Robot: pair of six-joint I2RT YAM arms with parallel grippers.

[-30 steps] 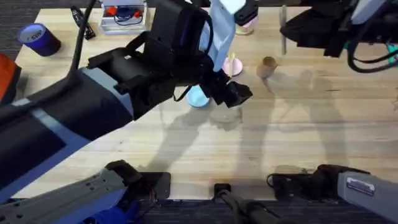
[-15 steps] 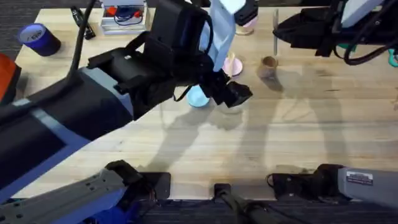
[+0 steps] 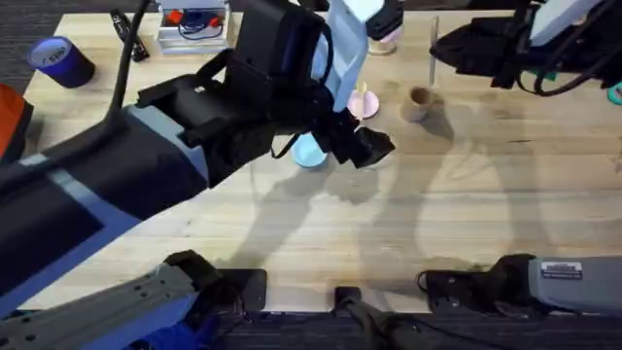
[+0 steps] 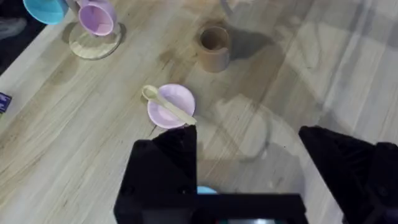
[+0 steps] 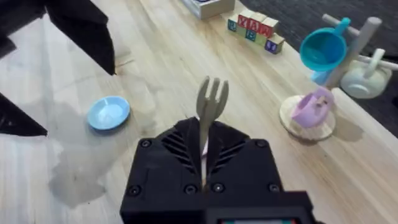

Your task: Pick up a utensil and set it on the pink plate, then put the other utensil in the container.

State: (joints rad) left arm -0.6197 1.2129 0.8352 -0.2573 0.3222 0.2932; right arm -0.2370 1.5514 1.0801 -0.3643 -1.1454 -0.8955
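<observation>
The spoon [image 4: 168, 106] already lies across the pink plate [image 4: 171, 107]; the left gripper [image 4: 249, 155] hangs spread and empty above. The right gripper [image 5: 203, 163] pinches the wooden fork [image 5: 208, 109] upright, tines up, ready to drop handle-first into the wooden cup [image 3: 419, 101]

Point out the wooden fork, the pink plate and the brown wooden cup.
wooden fork [image 5: 212, 93], right wrist view, on the tined head.
pink plate [image 4: 177, 97], left wrist view, on bare surface beside the spoon.
brown wooden cup [image 4: 214, 48], left wrist view, on the side wall.
</observation>
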